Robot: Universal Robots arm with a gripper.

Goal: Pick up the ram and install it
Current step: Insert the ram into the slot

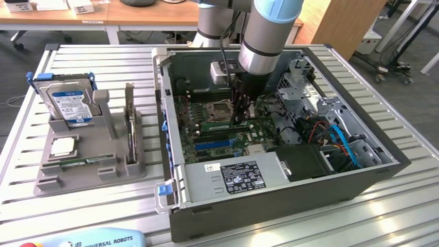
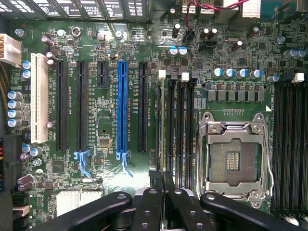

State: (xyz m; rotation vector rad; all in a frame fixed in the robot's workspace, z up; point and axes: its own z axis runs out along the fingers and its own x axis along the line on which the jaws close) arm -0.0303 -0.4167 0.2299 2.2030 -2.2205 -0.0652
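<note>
Robotics lab in an office-type room. Robot arm [image 1: 271, 31] with tool [image 1: 242, 116] inside open PC case [image 1: 274, 206] on slatted metal desk [image 1: 384, 216]; bare motherboard [image 2: 103, 120] in wrist view; grey parts fixture [image 1: 89, 170] holding hard drive [image 1: 69, 103]; Universal Robots pendant [image 1: 96, 241] at desk edge; wooden office desks [image 1: 137, 18] behind, cables [image 1: 394, 67] on floor [image 1: 14, 72].

The words "UNIVERSAL ROBOTS" stand on the pale blue pendant [image 1: 96, 240] at seven o'clock in the exterior view. The black sticker [image 1: 240, 177] on the grey power supply, at six o'clock within the computer case, carries white print and marks too small to read. So does the blue-and-white label [image 1: 71, 105] of the hard drive at nine o'clock. In the wrist view, fine white lettering [image 2: 131, 115] runs beside the motherboard's slots, illegible.
</note>
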